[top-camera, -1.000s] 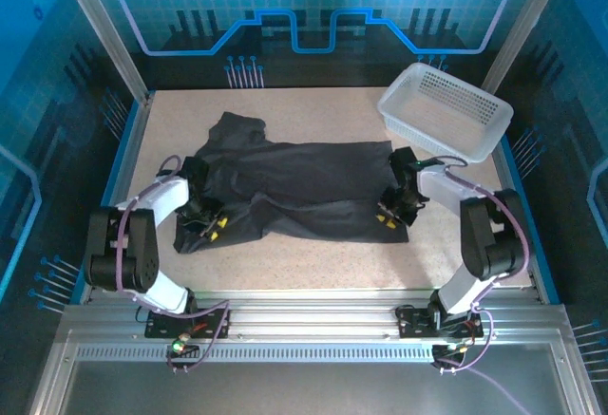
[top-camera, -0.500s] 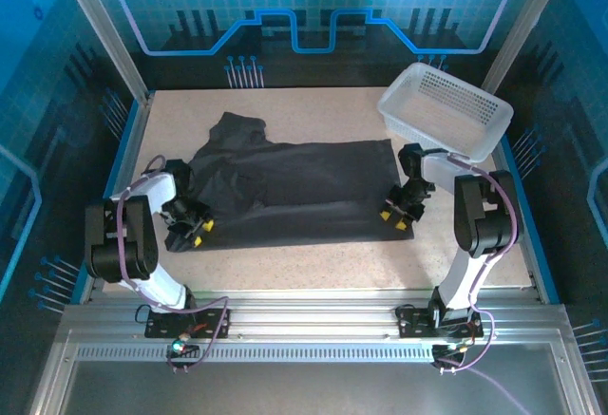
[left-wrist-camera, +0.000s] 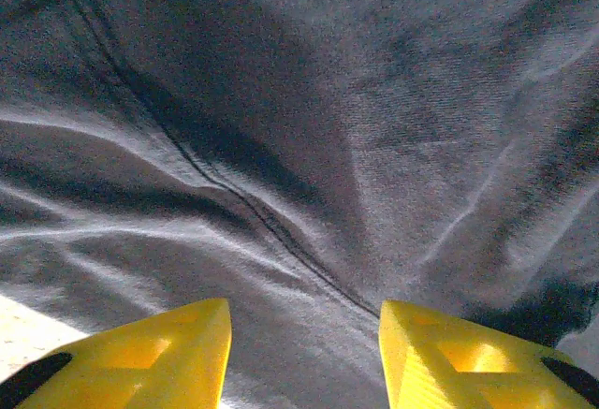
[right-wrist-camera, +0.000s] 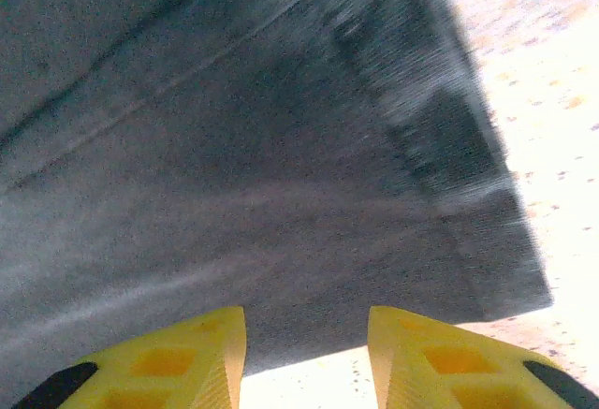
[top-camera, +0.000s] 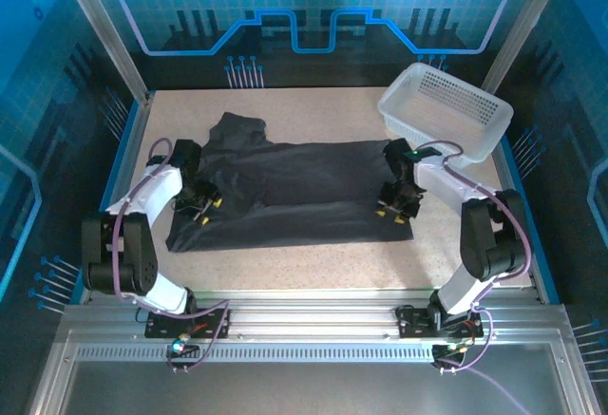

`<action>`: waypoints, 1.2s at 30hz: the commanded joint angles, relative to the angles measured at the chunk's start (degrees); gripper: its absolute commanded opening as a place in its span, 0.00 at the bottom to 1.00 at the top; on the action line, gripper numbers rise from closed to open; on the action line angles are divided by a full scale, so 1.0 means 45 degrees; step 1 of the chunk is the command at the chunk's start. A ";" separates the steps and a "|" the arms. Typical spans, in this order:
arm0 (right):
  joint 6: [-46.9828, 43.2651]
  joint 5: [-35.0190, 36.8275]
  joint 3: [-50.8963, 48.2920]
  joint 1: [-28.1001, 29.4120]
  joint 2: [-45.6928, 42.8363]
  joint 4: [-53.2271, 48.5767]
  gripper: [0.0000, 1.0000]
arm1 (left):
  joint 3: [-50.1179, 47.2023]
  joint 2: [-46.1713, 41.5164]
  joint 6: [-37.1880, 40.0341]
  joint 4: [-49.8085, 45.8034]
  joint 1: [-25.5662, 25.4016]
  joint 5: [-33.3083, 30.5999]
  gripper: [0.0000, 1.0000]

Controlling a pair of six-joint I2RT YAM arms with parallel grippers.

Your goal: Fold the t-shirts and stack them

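Nearest, the t-shirt [top-camera: 304, 192] lies flat across the table [top-camera: 313, 268], apparently part-folded. Left gripper [top-camera: 209, 206] and right gripper [top-camera: 389, 212] hover over its ends, jaws apart and empty. The next fold likely needs fresh grips; the far sleeve juts out.

A plain charcoal-black t-shirt [top-camera: 294, 192], soft, matte and without print, lies spread across the middle of the table [top-camera: 313, 273], its long side running left to right. It forms a broad band, apparently folded over on itself. The right end is squared off, with a thicker doubled strip along its border, and stops short of the table's right edge. The left end is rumpled, with creases crossing a stitched seam [left-wrist-camera: 234, 194]. A lobe, perhaps a sleeve or the collar, reaches toward the far-left corner. Its near edge runs slightly slanted to the table's near edge.
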 commanded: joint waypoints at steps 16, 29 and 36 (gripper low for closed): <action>0.0622 -0.0676 -0.0968 0.1251 0.2004 -0.0660 0.41 | -0.3214 0.0527 -0.0796 0.0810 0.0799 0.1584 0.44; 0.0477 -0.0125 -0.0461 0.1628 -0.0900 -0.0068 0.50 | 0.0252 -0.0356 0.0234 -0.0646 0.0469 -0.0450 0.50; -0.2485 -0.2229 0.1547 0.0145 -0.0851 0.3326 0.57 | 0.6651 0.3714 0.1346 0.0674 0.0193 -0.0817 0.51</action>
